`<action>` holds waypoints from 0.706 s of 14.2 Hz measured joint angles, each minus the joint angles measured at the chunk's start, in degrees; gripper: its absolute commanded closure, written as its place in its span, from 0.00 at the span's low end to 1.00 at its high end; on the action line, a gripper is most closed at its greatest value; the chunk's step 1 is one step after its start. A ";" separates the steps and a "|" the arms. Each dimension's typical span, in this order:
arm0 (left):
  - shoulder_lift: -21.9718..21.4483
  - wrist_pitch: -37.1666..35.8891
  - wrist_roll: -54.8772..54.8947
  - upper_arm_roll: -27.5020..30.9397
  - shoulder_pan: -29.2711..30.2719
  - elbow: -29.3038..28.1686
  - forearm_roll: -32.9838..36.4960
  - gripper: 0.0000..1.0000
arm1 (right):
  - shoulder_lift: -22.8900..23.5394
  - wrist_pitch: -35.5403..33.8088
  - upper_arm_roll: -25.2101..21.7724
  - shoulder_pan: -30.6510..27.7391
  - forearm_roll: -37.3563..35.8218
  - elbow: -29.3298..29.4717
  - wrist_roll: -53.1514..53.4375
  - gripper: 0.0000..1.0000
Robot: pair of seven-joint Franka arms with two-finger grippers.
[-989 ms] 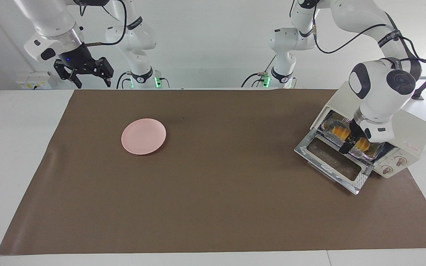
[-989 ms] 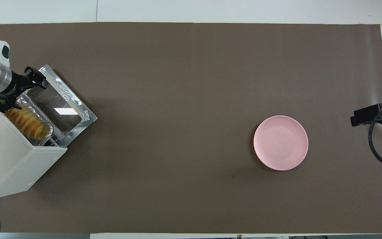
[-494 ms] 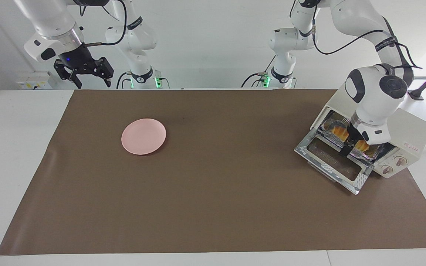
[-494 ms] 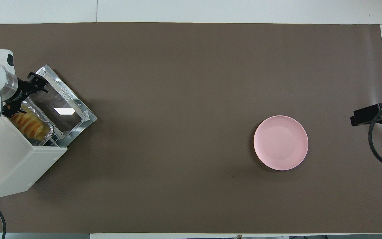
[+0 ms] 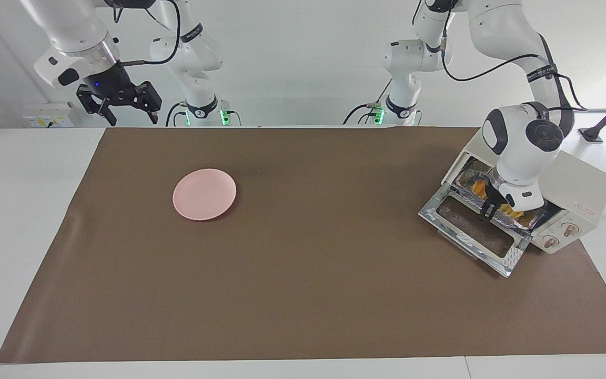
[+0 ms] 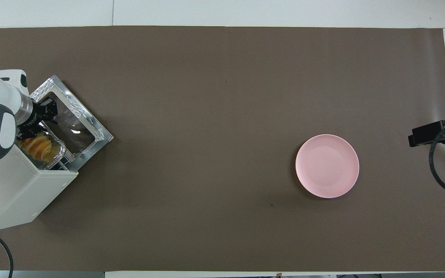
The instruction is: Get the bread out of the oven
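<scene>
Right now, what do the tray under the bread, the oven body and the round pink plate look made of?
Crinkled silver tray: thin aluminium foil, judging by wrinkles and mirror glints. Boxy cream-white oven: smooth, matte casing, likely painted metal, possibly plastic; its lowered door has a shiny metal frame around dark glass. Pink plate: even, satin, looks plastic, could be glazed ceramic.

Legible markings are few. The oven (image 5: 576, 184) carries a small red brand mark on its cream front panel above the two knobs; the characters cannot be read. Each arm base ring bears a white digit: it looks like "2" on the right arm base (image 5: 201, 109), and cannot be made out on the left arm base (image 5: 401, 109).
</scene>
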 measured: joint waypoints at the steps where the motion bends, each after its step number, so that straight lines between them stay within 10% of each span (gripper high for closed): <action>1: -0.04 0.05 0.04 -0.04 -0.02 -0.05 0.03 1.00 | 0.00 0.00 0.00 0.00 0.00 0.00 0.00 0.00; 5: -0.06 0.54 0.96 -1.08 -2.35 1.37 0.24 1.00 | 0.00 0.00 0.00 0.00 0.00 0.00 0.00 0.00; 10: 2.38 0.81 1.95 -2.08 -19.84 8.78 0.09 1.00 | 0.00 0.00 0.00 0.00 0.00 0.00 0.00 0.00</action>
